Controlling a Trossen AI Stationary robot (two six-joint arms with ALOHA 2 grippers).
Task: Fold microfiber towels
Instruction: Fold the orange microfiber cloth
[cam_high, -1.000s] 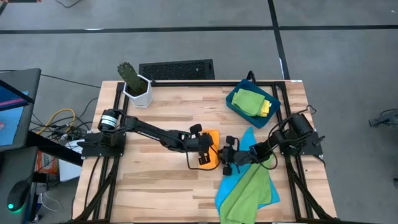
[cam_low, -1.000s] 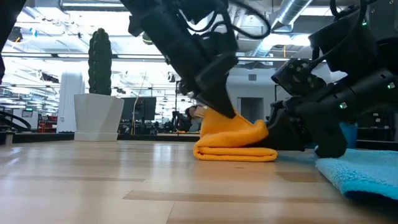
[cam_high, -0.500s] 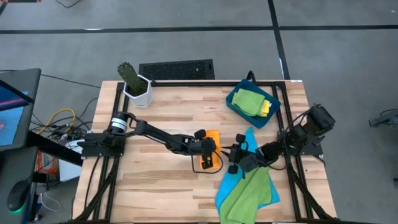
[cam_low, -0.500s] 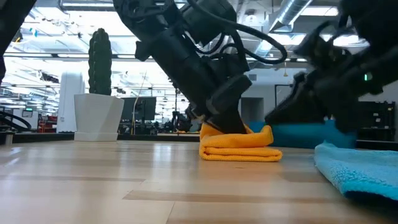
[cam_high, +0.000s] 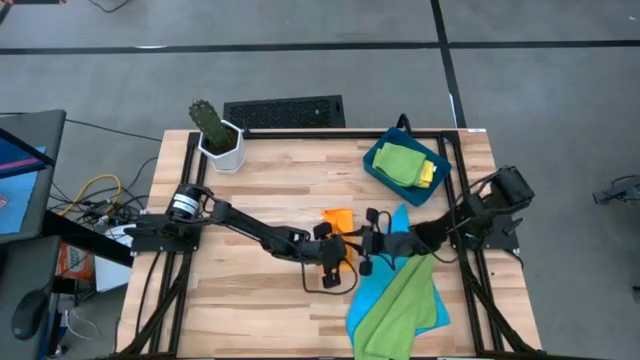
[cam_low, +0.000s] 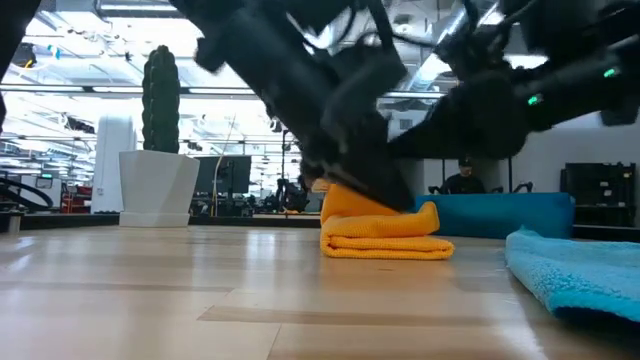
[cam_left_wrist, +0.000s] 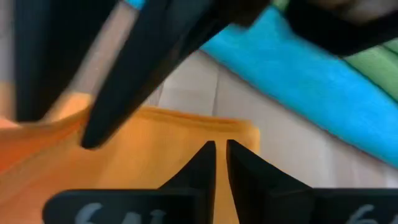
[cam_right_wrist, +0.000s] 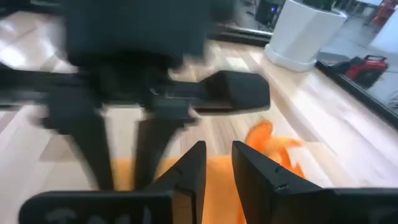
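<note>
The orange towel (cam_high: 337, 219) lies folded in several layers on the wooden table, its flat underside (cam_low: 385, 252) on the boards. My left gripper (cam_left_wrist: 221, 152) is shut, slants down onto the towel's top from the table's left (cam_high: 345, 252). My right gripper (cam_right_wrist: 219, 155) hangs narrowly open just right of it (cam_high: 368, 243), raised above the towel, nothing between its fingers. A bright blue towel (cam_high: 365, 295) lies spread at the near right with a lime green towel (cam_high: 400, 310) on it. My left gripper has its shut fingertips (cam_left_wrist: 210, 155) on the upper layer of the folded orange towel (cam_left_wrist: 155, 143), coming slanting down from the table's left. Whether a layer is caught between the fingers, I cannot tell. The towel stays flat on the table.
A dark-blue tray (cam_high: 375, 165) at the far right holds a folded green towel (cam_high: 400, 160) and a yellow one (cam_high: 428, 172). A cactus in a white pot (cam_high: 215, 135) stands at the far left corner. Bare boards lie left and near of the orange towel.
My right gripper has risen off the orange towel and now hangs above it. My left gripper has moved across the towel's top toward the table's near right and tipped further down. The towel has stayed folded and shifted a little to the right.
</note>
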